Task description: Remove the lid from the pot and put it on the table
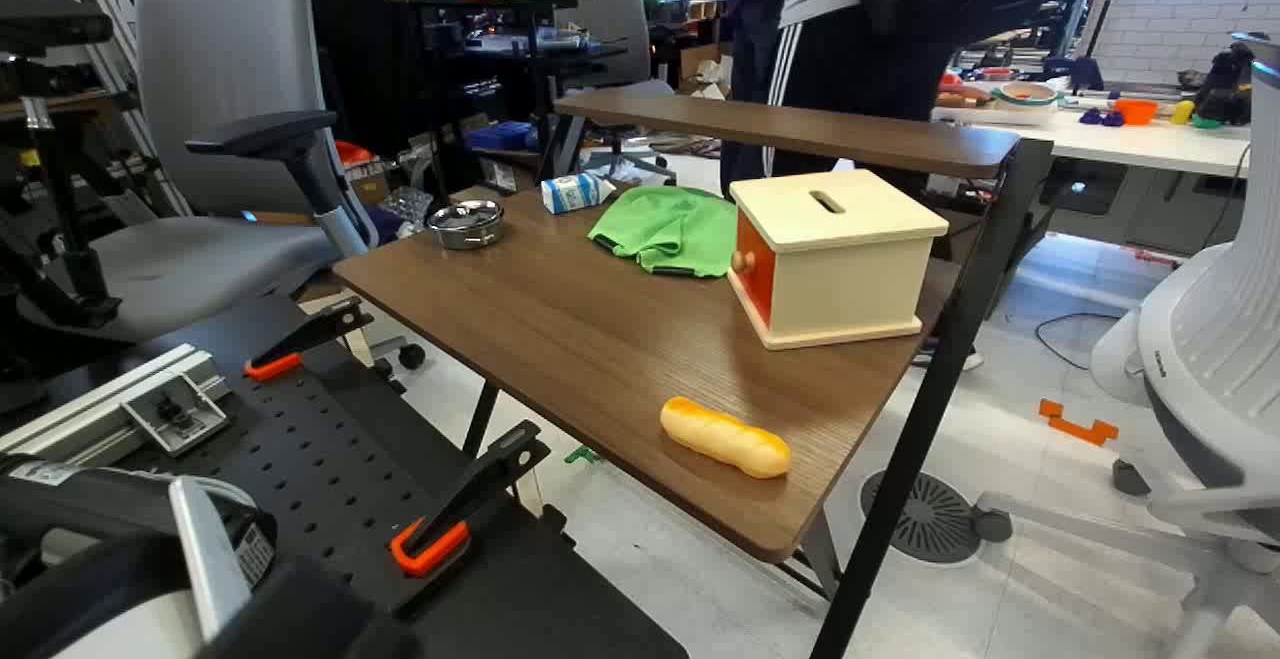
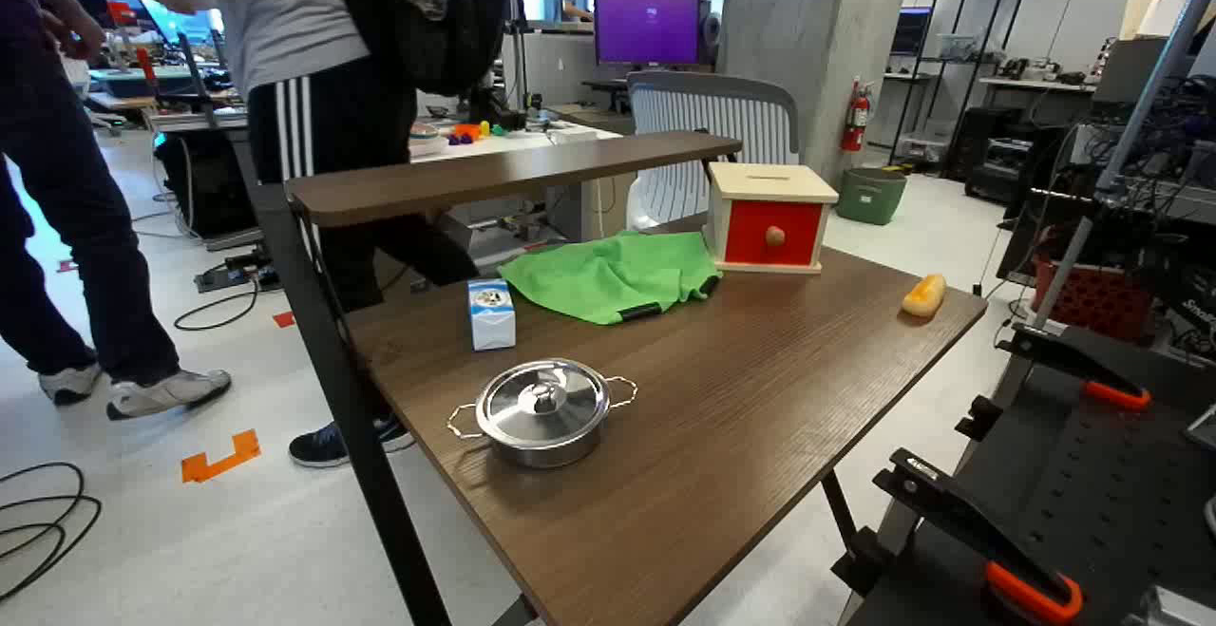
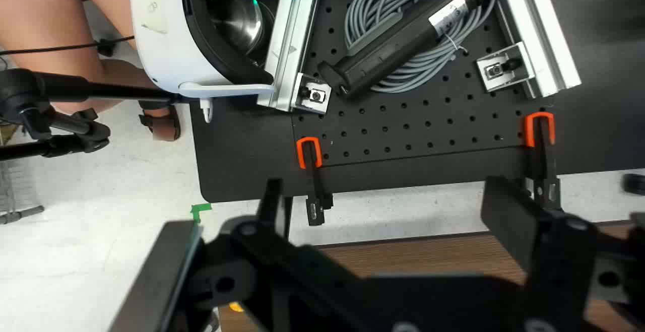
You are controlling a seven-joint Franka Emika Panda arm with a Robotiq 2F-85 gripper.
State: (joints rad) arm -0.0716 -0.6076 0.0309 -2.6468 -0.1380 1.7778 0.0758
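Wearing its round metal lid (image 2: pixel 543 403), the silver pot (image 2: pixel 551 455) sits on the brown wooden table (image 2: pixel 712 455), outside the wrist view, probably past its right side. The black gripper (image 3: pixel 387 198) gapes empty.

Pot (image 2: pixel 551 453) and lid (image 2: pixel 544 403) silver, table (image 2: pixel 722 417) brown with streaky wood grain, gripper (image 3: pixel 384 203) black. Cloth (image 2: pixel 603 270) green with black patches on its edge, box (image 1: pixel 850 284) cream with a red front panel (image 2: pixel 750 227), carton (image 2: pixel 492 317) white and blue, bread roll (image 1: pixel 725 437) golden yellow. Bench (image 3: pixel 237 150) black with a grid of dark holes, clamps (image 2: pixel 983 533) black with orange tips.
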